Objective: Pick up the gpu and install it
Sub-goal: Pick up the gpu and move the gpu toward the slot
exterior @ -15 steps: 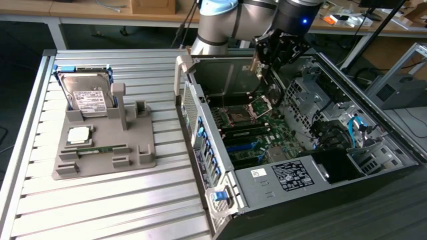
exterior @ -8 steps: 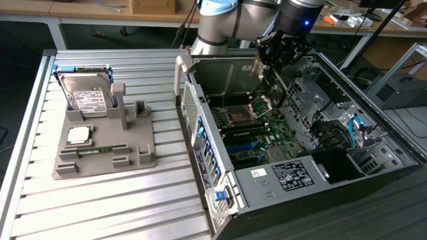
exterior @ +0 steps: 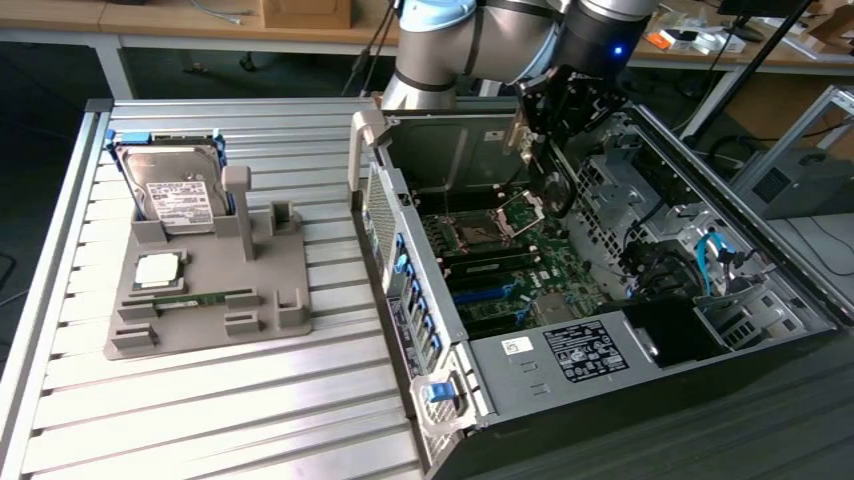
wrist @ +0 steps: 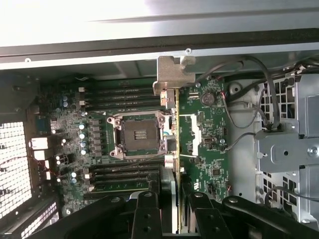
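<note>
My fingers point(wrist: 148, 214) clamp the gpu point(wrist: 172, 77), which the wrist view shows edge-on over the motherboard point(wrist: 209, 149), beside the CPU socket point(wrist: 139, 134), its bracket close to the case point(wrist: 99, 55) wall. The exterior view puts the arm point(exterior: 467, 40) at 1 o'clock inside the case, cables point(exterior: 707, 250) crowding 3 o'clock, the counter point(exterior: 200, 400) at 9.

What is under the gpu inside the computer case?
The green motherboard, with its empty processor socket and memory slots to one side of the gpu. The strip directly beneath the card is hidden by it.
</note>
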Controlling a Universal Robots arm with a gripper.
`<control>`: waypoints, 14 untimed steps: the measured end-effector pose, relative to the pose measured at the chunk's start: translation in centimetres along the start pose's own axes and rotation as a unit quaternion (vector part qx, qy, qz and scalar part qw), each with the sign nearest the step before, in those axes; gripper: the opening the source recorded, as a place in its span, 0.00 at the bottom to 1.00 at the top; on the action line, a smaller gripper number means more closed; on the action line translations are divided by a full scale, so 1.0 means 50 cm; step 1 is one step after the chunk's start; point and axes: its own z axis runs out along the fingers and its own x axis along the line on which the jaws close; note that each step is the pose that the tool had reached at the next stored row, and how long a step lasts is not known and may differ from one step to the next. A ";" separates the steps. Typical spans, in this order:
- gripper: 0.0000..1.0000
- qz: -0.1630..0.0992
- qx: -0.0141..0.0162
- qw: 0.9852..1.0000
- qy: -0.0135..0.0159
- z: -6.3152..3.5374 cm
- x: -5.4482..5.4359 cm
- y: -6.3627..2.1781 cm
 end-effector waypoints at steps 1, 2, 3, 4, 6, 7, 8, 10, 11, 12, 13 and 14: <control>0.27 0.000 0.000 1.000 0.000 0.001 -0.001 0.000; 0.27 0.000 0.000 1.000 0.000 0.002 -0.003 0.000; 0.27 0.000 0.000 1.000 0.000 0.002 -0.004 0.000; 0.27 0.000 0.000 1.000 0.000 0.003 -0.005 0.000; 0.27 0.000 0.001 1.000 0.000 0.005 -0.008 0.001; 0.27 0.000 0.001 1.000 0.000 0.005 -0.009 0.001; 0.27 0.000 0.001 1.000 0.000 0.006 -0.010 0.001; 0.27 0.000 0.001 1.000 0.000 0.007 -0.012 0.001; 0.27 0.000 0.001 1.000 0.000 0.008 -0.013 0.001; 0.27 0.000 0.002 1.000 0.000 0.009 -0.014 0.001; 0.27 0.000 0.002 1.000 0.000 0.010 -0.016 0.001; 0.27 0.000 0.002 1.000 0.000 0.011 -0.019 0.001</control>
